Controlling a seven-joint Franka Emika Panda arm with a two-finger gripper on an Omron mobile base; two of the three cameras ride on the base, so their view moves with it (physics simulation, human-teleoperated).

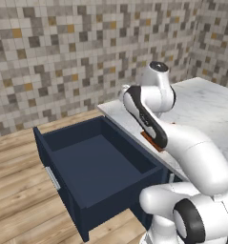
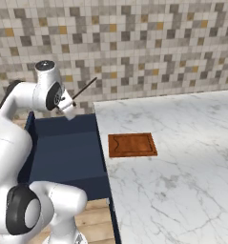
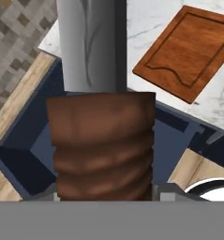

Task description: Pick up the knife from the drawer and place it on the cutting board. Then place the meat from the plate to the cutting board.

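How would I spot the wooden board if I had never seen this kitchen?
Find the white marble counter beside the open navy drawer. Near the counter's drawer-side edge lies the cutting board, flat, rectangular, reddish-brown wood with a darker groove round its edge.

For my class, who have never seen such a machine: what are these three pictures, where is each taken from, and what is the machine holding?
All three are computer-rendered pictures of a simulated kitchen. The machine is a white robot arm with dark joints, ending in a two-finger gripper. Two pictures come from cameras on its base, behind it to its left and right. The third looks along the gripper itself. On the white marble counter lies a flat reddish-brown wooden cutting board. Beside the counter a deep navy-blue drawer stands pulled open. The gripper holds a small knife with a reddish-brown handle and pale blade, lifted above the drawer.
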